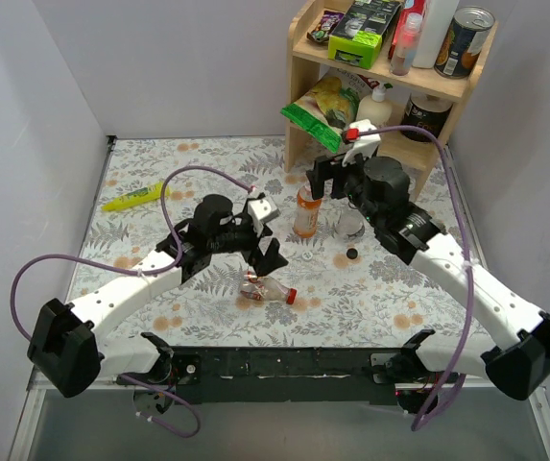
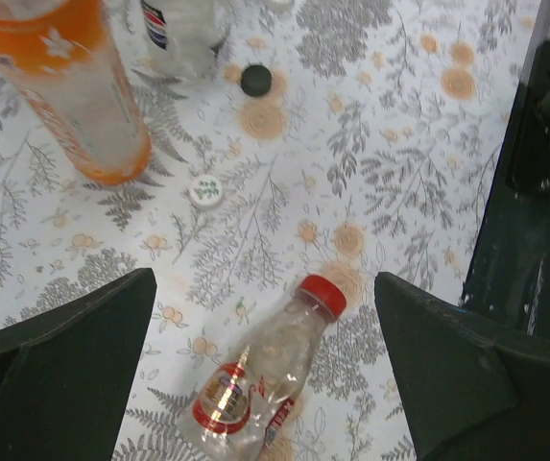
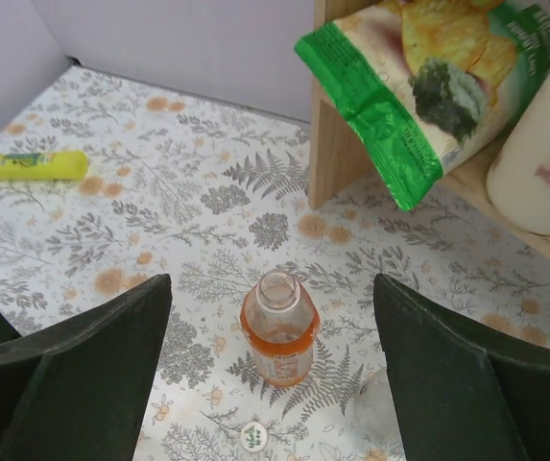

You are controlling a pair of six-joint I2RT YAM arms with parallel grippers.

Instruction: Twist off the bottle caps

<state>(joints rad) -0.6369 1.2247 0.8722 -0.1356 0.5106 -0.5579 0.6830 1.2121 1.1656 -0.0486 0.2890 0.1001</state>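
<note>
Left fingers: wide, empty, above red-capped bottle lying on table. Right fingers: wide, empty, above upright uncapped orange bottle. White cap, black cap: loose on table near orange bottle.

You find the orange bottle standing upright, its neck open and bare, with orange showing through the plastic and an orange label around it. Just beside it, on its right in the top view, a clear bottle with a dark-blue label also stands upright; you cannot tell whether its top is capped. A whitish cap with green print lies flat in front of the orange bottle, apart from it. A black cap lies flat near the foot of the clear bottle. Nearest the front, the reddish-labelled bottle lies on its side, clear inside, with its red cap screwed on.
</note>
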